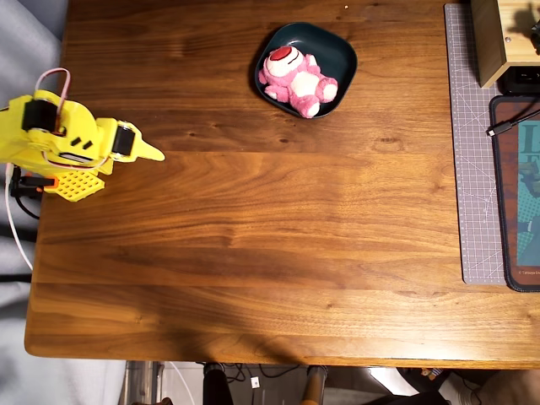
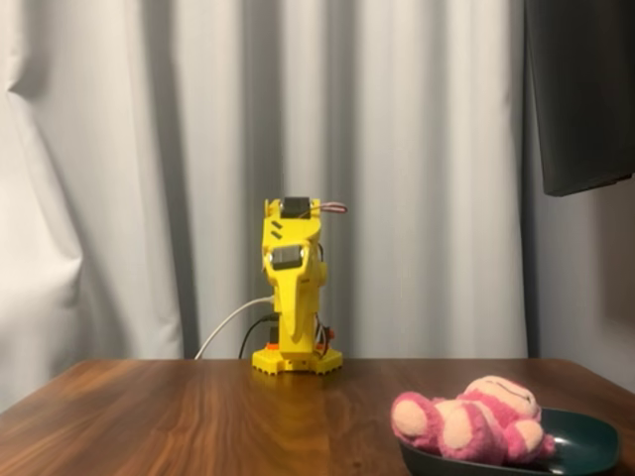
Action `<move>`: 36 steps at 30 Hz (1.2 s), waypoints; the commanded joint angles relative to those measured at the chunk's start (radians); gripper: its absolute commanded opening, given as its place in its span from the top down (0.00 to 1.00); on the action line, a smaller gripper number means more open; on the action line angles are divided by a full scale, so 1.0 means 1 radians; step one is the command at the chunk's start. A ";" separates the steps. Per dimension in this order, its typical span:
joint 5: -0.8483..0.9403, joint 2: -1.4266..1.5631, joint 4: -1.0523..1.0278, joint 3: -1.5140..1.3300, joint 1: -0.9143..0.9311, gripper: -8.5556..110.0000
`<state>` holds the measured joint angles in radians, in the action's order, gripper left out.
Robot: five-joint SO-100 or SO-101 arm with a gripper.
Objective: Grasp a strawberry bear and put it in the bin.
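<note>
Bear [image 1: 299,79] lies in bin [image 1: 339,49]; soft, light, squashy, best pinched across the belly. Gripper [image 1: 152,153] folded away, holding nothing, seemingly closed.

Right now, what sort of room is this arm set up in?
Probably a home desk or hobby workspace: a walnut-brown wooden table, a grey gridded cutting mat along its right edge in the overhead view, and pale floor-length curtains behind the yellow arm.
</note>
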<state>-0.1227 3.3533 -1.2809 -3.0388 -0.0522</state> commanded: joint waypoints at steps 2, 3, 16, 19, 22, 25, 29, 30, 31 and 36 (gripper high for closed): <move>0.011 0.029 0.020 -0.018 0.025 0.93; 0.011 0.029 0.020 -0.018 0.023 0.93; 0.008 0.029 0.021 -0.021 -0.006 0.93; 0.009 0.029 0.021 -0.021 -0.003 0.93; 0.005 0.029 0.021 -0.020 -0.003 0.93; -0.002 0.029 0.021 -0.020 -0.009 0.92; -0.002 0.029 0.021 -0.020 -0.009 0.91; -0.002 0.029 0.021 -0.020 -0.009 0.91; -0.002 0.029 0.021 -0.020 -0.009 0.91; -0.002 0.029 0.021 -0.020 -0.009 0.91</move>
<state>-0.1212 3.3533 -1.2594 -3.0588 -0.0522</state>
